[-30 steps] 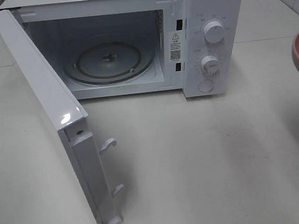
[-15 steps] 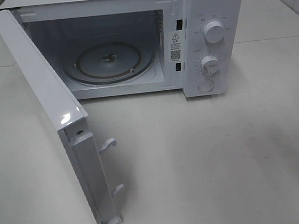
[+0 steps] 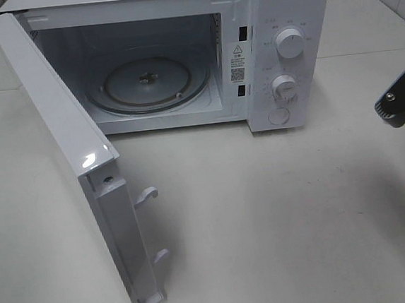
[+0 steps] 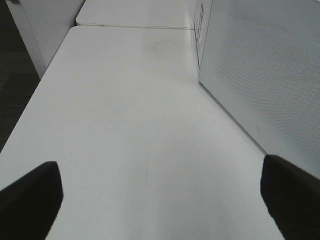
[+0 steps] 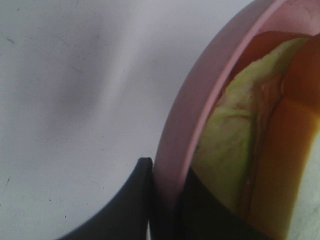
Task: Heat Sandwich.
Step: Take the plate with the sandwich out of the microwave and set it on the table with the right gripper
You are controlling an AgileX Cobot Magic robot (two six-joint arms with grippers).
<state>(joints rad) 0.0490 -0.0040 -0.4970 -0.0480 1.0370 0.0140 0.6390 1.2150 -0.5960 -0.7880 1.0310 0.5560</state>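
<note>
The microwave (image 3: 180, 54) stands at the far side of the table (image 3: 279, 216), its door (image 3: 68, 156) swung out toward the near left. A turntable (image 3: 147, 85) lies inside the cavity. The dials (image 3: 290, 43) sit on its right. At the right edge, the sandwich (image 5: 235, 145) lies on a plate (image 5: 195, 115).

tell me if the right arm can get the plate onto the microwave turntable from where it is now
Probably yes: the microwave door stands wide open to the left, the turntable is bare, and the table between it and the right gripper, clamped on the pink plate, shows nothing in the way.
</note>
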